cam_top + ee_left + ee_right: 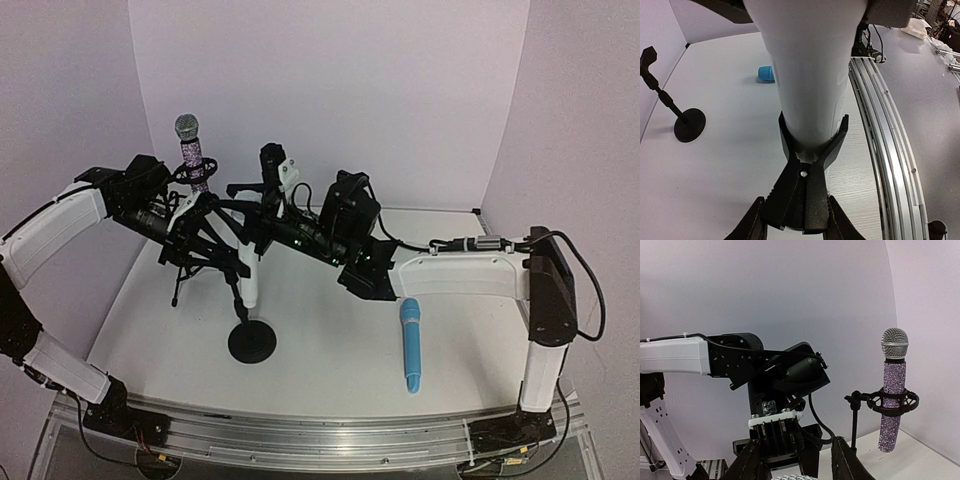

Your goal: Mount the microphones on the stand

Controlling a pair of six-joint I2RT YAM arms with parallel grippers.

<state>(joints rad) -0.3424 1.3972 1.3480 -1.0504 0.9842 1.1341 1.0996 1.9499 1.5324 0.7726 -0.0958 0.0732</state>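
Note:
The white microphone [249, 278] hangs between my two grippers above the table. In the left wrist view its body [810, 65] sits in the mouth of a black spring clip [807, 175]. My left gripper [797, 222] is shut on that clip's handles. The microphone's mesh head [790, 477] shows low between the fingers of my right gripper [796, 445], which is shut on it. The purple-glitter microphone [192, 160] stands upright in a black ring mount [897, 402] on the stand [182, 268] at the back left. The light blue microphone [410, 345] lies flat on the table at the right.
A second black stand with a round base [252, 342] stands just below the white microphone, and its post leans left [670, 105]. White walls close the back and sides. An aluminium rail [320, 435] runs along the near edge.

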